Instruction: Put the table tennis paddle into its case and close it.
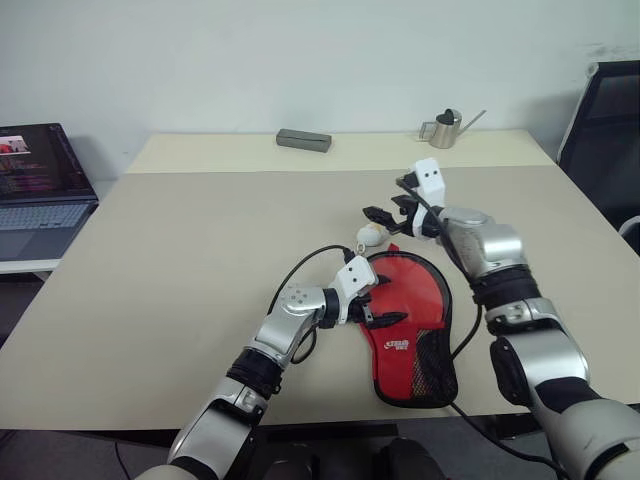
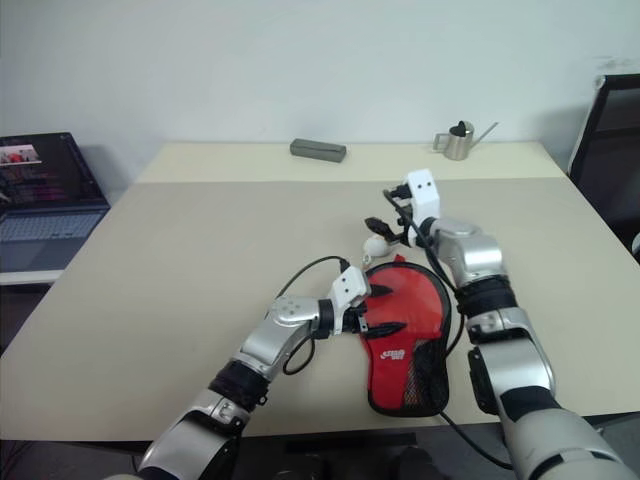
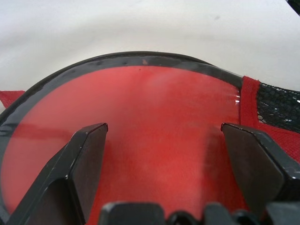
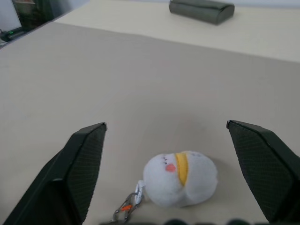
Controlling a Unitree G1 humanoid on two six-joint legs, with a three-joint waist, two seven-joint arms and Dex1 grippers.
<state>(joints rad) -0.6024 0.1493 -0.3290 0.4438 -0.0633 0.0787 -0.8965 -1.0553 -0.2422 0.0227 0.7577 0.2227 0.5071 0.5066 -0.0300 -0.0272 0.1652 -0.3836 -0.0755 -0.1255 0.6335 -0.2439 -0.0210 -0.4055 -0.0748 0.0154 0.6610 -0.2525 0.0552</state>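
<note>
The case lies flat on the beige table, near the front edge and a little right of the middle. Its red face is up, with a small white logo toward the near end and a black mesh pocket along the near right side; black trim runs round the rounded far end. A white, round zipper charm with a yellow band sits on the table just beyond the far end of the case, joined to it by a small metal clip.

The paddle cannot be made out on its own in the head views. In the left wrist view a smooth red surface with a dark rim lies just in front of the fingers, next to red fabric and black mesh, but whether that is the paddle's face or part of the case cannot be told.

The left gripper reaches in from the left over the red face of the case, its two black fingers spread wide with nothing between them. The right gripper hovers above the table just past the charm, fingers also wide apart and empty; in its wrist view the charm lies between and ahead of the two fingertips.

Farther back on the table rest a grey rectangular box and a small metal watering can. A laptop stands open on a separate surface off the table's left side
</note>
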